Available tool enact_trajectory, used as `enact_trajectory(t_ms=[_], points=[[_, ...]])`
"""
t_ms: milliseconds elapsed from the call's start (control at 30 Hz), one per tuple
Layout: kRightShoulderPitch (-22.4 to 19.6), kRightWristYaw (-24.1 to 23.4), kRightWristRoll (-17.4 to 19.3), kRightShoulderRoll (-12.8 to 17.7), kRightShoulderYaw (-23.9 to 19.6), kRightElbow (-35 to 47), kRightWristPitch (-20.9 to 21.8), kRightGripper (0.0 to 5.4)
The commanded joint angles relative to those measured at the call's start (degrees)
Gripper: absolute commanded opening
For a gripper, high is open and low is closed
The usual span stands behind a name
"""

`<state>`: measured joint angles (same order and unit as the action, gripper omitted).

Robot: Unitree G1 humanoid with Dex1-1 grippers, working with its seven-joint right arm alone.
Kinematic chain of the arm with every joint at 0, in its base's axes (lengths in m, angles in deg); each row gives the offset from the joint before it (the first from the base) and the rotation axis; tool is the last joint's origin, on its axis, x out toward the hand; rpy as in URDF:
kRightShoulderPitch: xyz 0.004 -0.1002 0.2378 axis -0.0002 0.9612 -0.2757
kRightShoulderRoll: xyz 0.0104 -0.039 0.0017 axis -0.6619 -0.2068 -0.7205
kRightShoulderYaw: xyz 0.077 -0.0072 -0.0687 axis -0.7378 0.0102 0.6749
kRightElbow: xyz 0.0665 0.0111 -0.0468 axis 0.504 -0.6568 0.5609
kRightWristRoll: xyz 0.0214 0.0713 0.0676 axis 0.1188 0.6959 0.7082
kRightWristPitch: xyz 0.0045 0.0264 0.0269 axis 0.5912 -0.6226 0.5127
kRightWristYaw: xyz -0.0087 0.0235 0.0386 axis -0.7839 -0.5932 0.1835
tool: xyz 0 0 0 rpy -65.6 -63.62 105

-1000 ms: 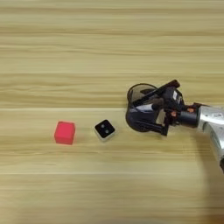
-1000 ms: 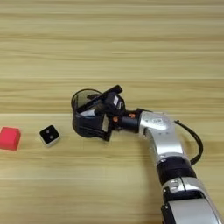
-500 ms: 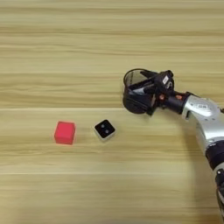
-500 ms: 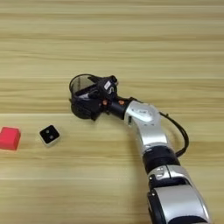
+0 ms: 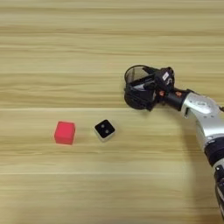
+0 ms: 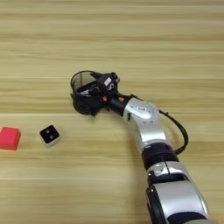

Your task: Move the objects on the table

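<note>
A black mesh pen cup (image 5: 135, 87) (image 6: 82, 92) sits tilted on the table (image 5: 87, 43), right of centre. My right gripper (image 5: 150, 89) (image 6: 97, 92) is shut on the cup's rim, its black fingers reaching in from the right. Down to the left lies a small white cube with a black two-dotted top (image 5: 104, 129) (image 6: 49, 134). Further left is a small red cube (image 5: 65, 132) (image 6: 9, 138). Both cubes lie apart from the gripper and from each other.
The silver forearm (image 6: 146, 127) runs from the bottom right up to the cup, with a black cable (image 6: 180, 135) looping at its right side.
The gripper has carried the pen cup a little to the left and away from me across the table. The two cubes have stayed in place.
</note>
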<state>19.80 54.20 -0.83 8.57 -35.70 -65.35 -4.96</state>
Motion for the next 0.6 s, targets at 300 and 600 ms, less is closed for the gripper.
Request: enact_trajectory(t_ms=[300,600], points=[[-5.9,-0.9,0.9,1.2,-1.5,0.4,1.4,5.38],[-5.3,2.2,1.4,1.7,-1.2,-0.4,-0.3,5.38]])
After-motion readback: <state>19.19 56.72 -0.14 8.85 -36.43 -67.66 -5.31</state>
